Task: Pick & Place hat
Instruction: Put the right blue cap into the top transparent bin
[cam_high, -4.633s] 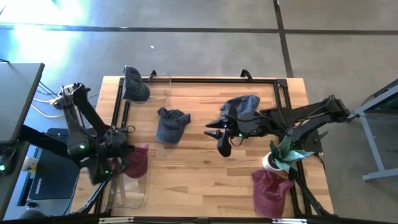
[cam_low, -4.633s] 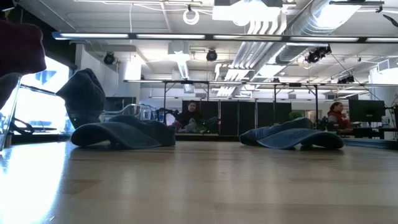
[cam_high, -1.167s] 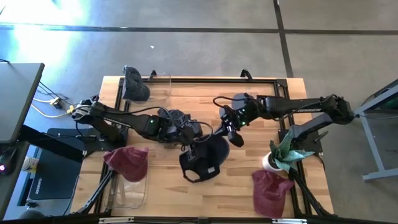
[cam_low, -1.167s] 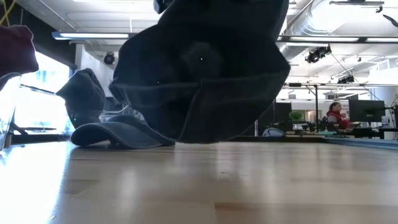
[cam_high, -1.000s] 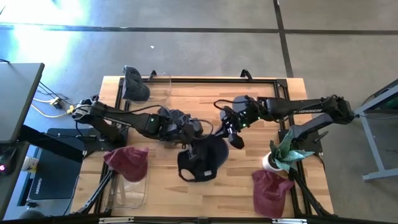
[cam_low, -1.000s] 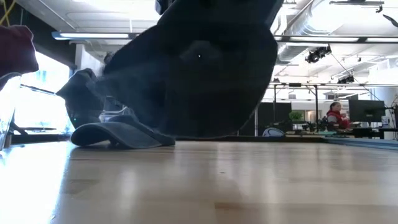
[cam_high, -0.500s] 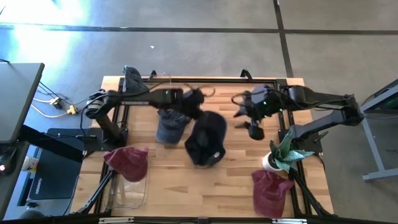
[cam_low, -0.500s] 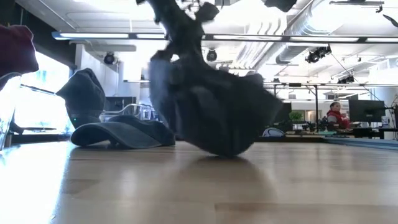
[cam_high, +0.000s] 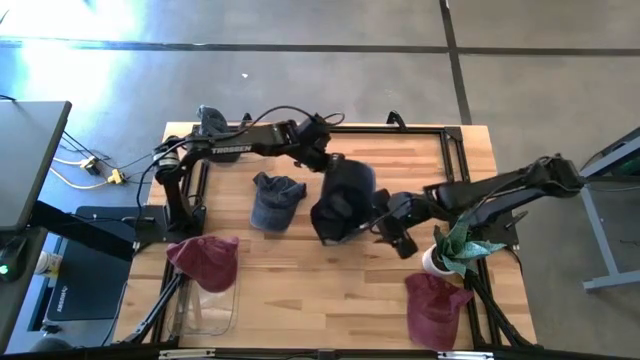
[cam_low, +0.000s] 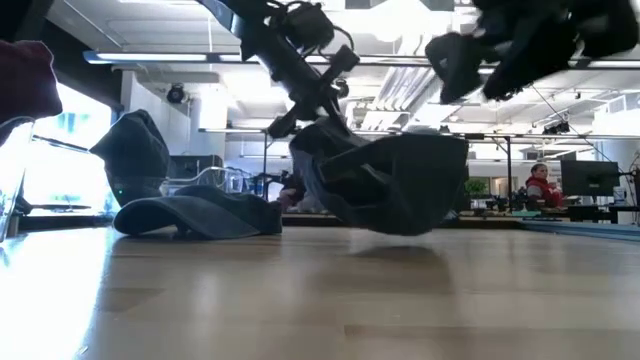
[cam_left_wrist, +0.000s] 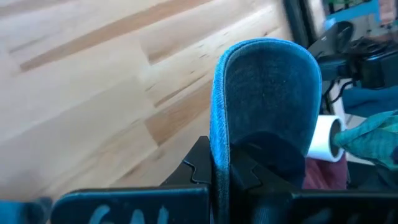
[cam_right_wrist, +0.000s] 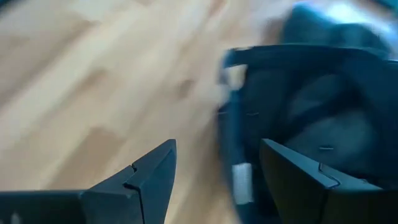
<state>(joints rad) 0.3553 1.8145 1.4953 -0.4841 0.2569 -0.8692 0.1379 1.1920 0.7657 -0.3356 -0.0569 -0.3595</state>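
My left gripper (cam_high: 325, 160) reaches over the far middle of the table and is shut on a dark blue cap (cam_high: 343, 200). In the low view the cap (cam_low: 390, 190) hangs low over the wood, its crown toward the right. My right gripper (cam_high: 387, 228) is open, just right of the cap and apart from it. In the right wrist view (cam_right_wrist: 217, 171) the cap's hollow underside (cam_right_wrist: 311, 106) lies ahead of that gripper. A second, lighter blue cap (cam_high: 275, 200) rests brim-down on the table, left of the held one. My left gripper pinches the dark cap by its brim (cam_left_wrist: 219, 134), along one side edge, between the two fingers (cam_left_wrist: 199, 165). The rest of the brim (cam_left_wrist: 267, 87) stands out beyond them. The arm comes slanting down from the far left. The crown (cam_low: 400, 200) hangs below and to the right; whether it touches the table I cannot tell.
A dark hat (cam_high: 212, 128) sits on a clear stand at the far left corner, and a maroon hat (cam_high: 205, 258) on a clear stand at the near left. A potted plant (cam_high: 452, 248) and another maroon hat (cam_high: 435, 305) stand near right. People sit in the room beyond.
My left gripper has swung the dark cap from the near middle of the table toward the far edge and the right. The cap has turned about as it went. My right gripper drew back toward the far right, then came down toward the near edge beside the cap.
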